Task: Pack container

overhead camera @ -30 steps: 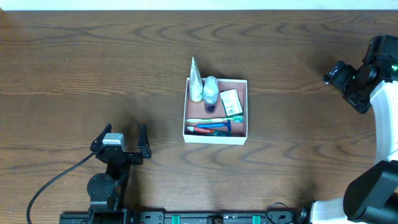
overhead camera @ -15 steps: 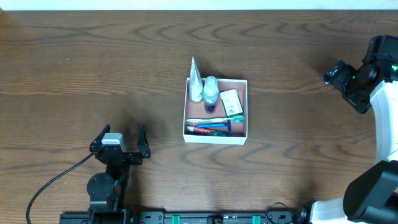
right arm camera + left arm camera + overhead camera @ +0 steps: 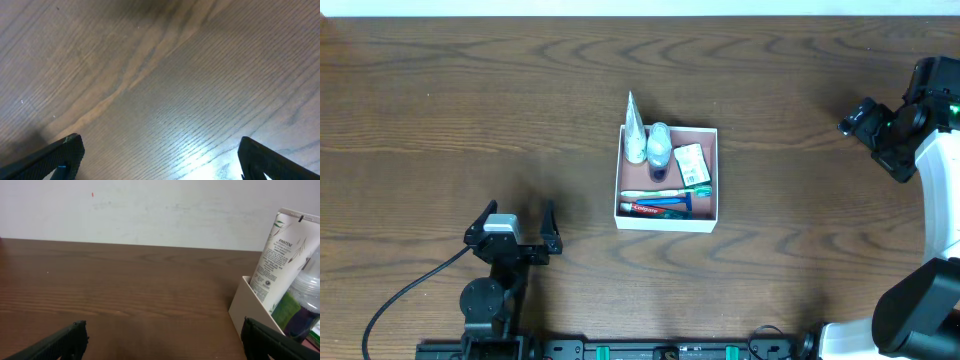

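The container [image 3: 666,220] sits in the middle of the table [image 3: 460,90], square to its edges. A white tube [image 3: 634,128] stands in its far left corner, its tip rising above the rim, and a clear bottle [image 3: 660,146] stands just beside it. A pale packet [image 3: 691,161] lies by the right wall. A toothbrush [image 3: 666,192] lies crosswise along the near side, with a red toothpaste [image 3: 654,208] parallel to it against the near wall.

The left gripper [image 3: 516,212] is close to the table's near edge, well to the left of the container and facing the far edge. Its jaws are spread wide with nothing between them. The right gripper [image 3: 162,162] is up at the table's right edge, well apart from the container. It looks down on bare wood, its jaws also spread wide and gripping nothing.
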Robot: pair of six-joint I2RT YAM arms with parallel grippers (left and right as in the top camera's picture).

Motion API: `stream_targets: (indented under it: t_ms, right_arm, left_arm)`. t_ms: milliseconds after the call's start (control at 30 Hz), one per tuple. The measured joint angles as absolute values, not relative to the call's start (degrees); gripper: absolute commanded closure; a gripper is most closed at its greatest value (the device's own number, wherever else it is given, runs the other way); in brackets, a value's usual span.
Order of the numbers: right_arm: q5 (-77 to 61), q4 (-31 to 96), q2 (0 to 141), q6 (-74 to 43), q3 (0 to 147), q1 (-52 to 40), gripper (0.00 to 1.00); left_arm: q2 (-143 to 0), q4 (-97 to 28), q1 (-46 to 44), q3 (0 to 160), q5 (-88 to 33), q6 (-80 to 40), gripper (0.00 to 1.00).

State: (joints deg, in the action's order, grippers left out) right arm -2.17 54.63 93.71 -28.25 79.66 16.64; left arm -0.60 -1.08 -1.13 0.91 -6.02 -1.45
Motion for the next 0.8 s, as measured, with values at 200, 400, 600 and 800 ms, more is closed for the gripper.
stream_targets:
  t_ms: [200,400,600,800]
  right_arm:
    - [-2.2,54.6,93.7,-28.3,79.7,16.6,0.01]
    - [-2.2,54.6,93.7,-28.3,79.7,16.6,0.01]
    - [-2.2,54.6,93.7,-28.3,79.7,16.5,0.01]
    - [-0.2,54.1,88.9,-28.3,79.2,13.4,0.01]
  left_arm:
    - [-0.6,-1.1,-1.1,0.9,-6.0,-1.5,0.02]
    - [-0.6,-1.1,-1.1,0.9,-6.0,-1.5,0.02]
    - [-0.6,-1.1,-1.1,0.9,-6.0,-1.5,0.02]
    - [-0.6,-1.1,-1.1,0.9,-6.0,-1.5,0.02]
